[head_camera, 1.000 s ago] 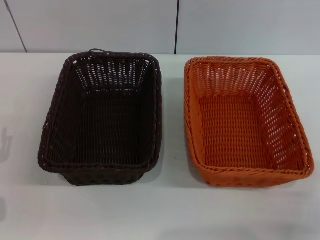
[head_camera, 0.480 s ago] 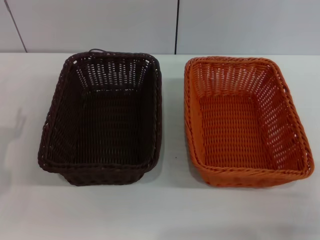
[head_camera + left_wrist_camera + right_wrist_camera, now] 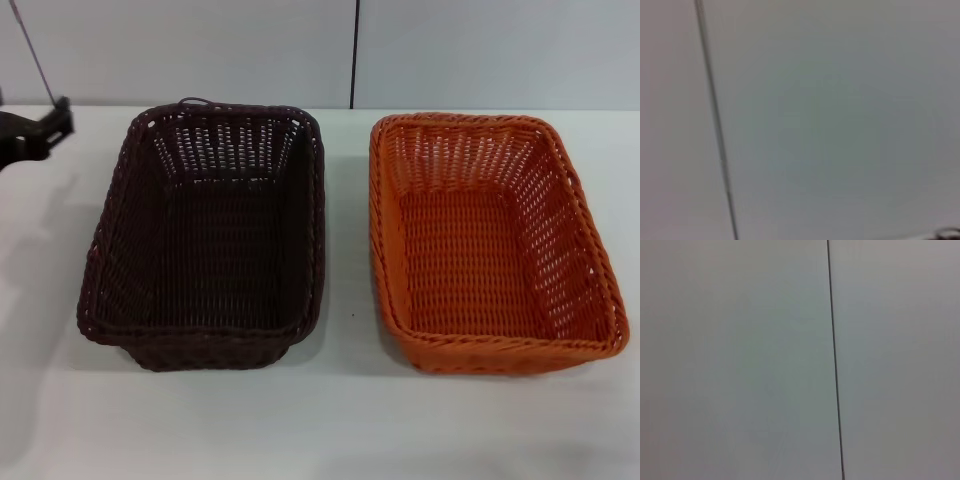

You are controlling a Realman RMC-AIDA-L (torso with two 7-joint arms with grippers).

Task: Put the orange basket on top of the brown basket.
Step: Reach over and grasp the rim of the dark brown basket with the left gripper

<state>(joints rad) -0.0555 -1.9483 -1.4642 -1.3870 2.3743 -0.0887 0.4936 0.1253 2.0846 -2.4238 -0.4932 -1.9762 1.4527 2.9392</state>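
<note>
The brown basket sits on the white table at the left, empty. The orange basket sits beside it at the right, empty, a narrow gap between them. My left gripper shows at the far left edge, above the table, to the left of the brown basket's far corner and apart from it. My right gripper is out of view. Both wrist views show the pale wall with a dark seam; the left one also shows a bit of the brown basket's rim at the bottom right corner.
A pale wall with dark vertical seams stands right behind the table's far edge. Bare table lies in front of both baskets and to the left of the brown one.
My left gripper has come into the head view at the far left edge; before, only its shadow showed on the table. The baskets have not moved.
</note>
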